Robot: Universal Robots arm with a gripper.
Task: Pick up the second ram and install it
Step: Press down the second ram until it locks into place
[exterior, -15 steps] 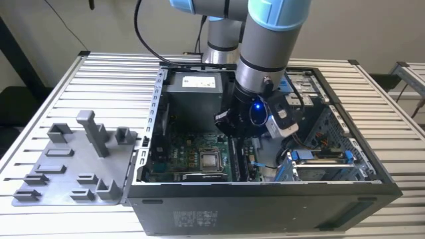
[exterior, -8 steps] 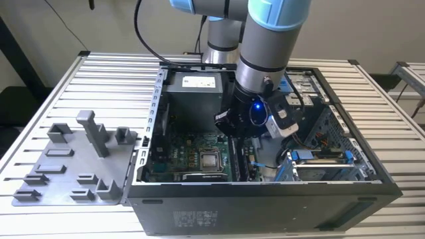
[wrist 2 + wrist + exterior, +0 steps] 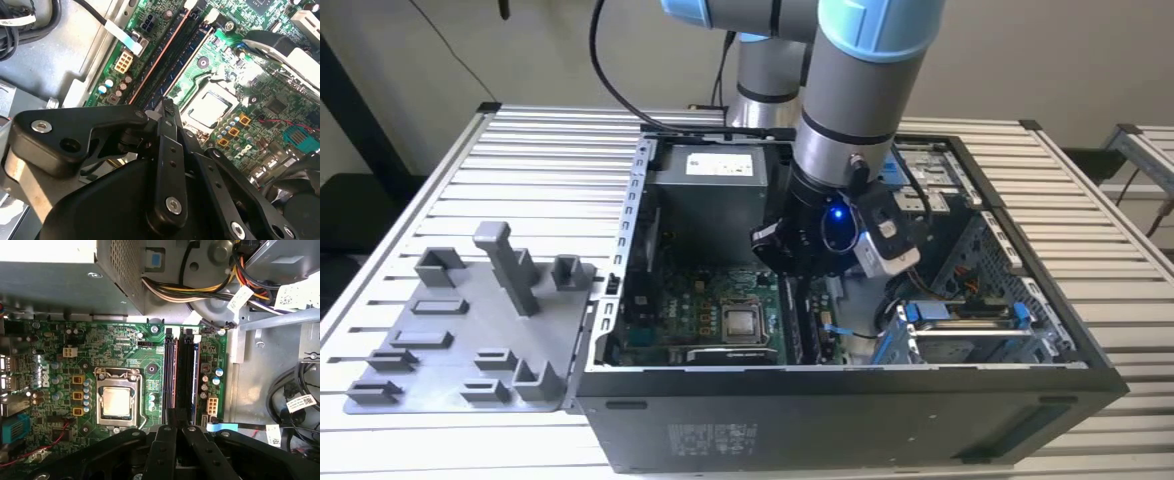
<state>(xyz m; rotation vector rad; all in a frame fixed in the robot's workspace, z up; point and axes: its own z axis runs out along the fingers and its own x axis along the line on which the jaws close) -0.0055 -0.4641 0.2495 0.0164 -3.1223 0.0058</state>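
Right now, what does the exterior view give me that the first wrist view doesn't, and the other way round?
Exterior view alone: the whole open computer case on the slatted table, the grey fixture tray beside it on that view's left, and the arm reaching down inside. First wrist view alone: the coloured cable bundle by the power supply, seen close. Both: the motherboard, its CPU socket, the memory slots and the gripper just above them.

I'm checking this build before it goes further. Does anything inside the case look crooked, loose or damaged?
Nothing stands out. The gripper sits low over the memory slots beside the processor socket, in line with them. The slots run straight and parallel, the motherboard looks intact, and the cables lie clear of the slots.
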